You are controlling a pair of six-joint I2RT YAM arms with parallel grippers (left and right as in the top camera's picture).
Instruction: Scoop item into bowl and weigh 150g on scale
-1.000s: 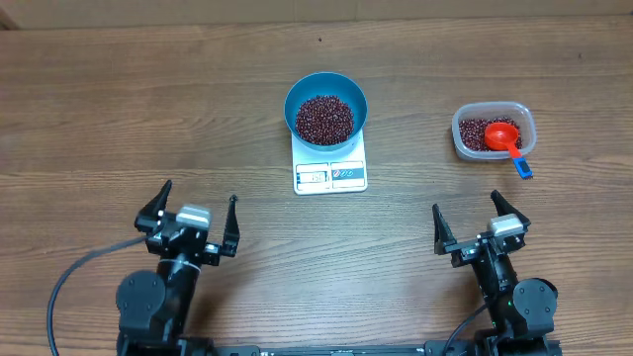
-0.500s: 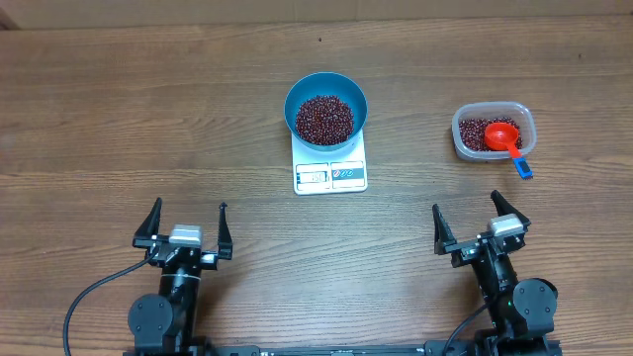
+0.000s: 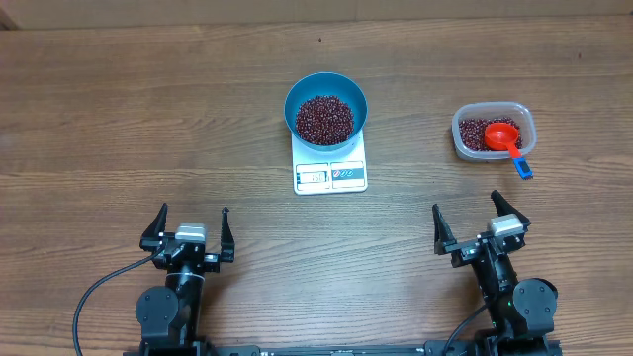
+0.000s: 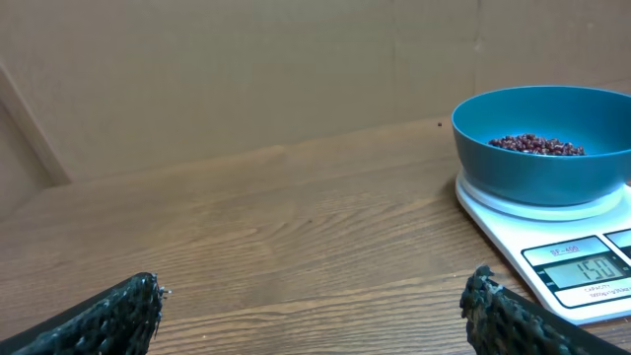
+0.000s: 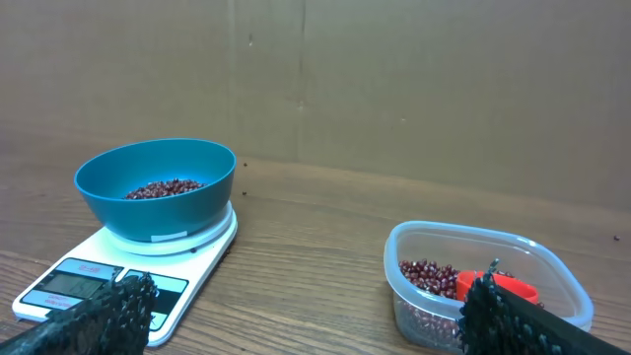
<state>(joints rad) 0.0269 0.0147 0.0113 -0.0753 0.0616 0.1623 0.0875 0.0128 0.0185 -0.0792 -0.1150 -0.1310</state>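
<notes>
**A:** Where are the small dark red-brown beans [image 3: 325, 118] now?

**B:** One heap lies in the round, deep, bright blue bowl [image 3: 293, 99]. This bowl stands on the far part of the flat white rectangular kitchen scale [image 3: 331, 178], about in the middle of the brown wooden surface [image 3: 148, 119]. More beans lie in the clear rectangular plastic tub [image 3: 525, 121] at the right, well apart from the scale. The small red plastic scoop [image 3: 502, 135] lies in that tub, and its blue-ended handle reaches over the near rim.

**A:** And the two arms?

**B:** The left pincer [image 3: 194, 212] and the right pincer [image 3: 465, 203] are both spread wide at the near side. They hold nothing and are far from everything.

**A:** Is the weighing done?

**B:** In the left wrist view the grey display [image 4: 584, 266] seems to read the wanted figure, so I judge it is probably done.

**A:** If a correction is needed, how will the beans handle?

**B:** I think they are hard, smooth and loose, so they will roll and scatter. A pincer cannot pinch them well. It is better to take the scoop by its thin, stiff handle, near the blue end. The bowl looks light and slippery, and a push on its rim may slide it on the scale, so I would not touch it.
</notes>
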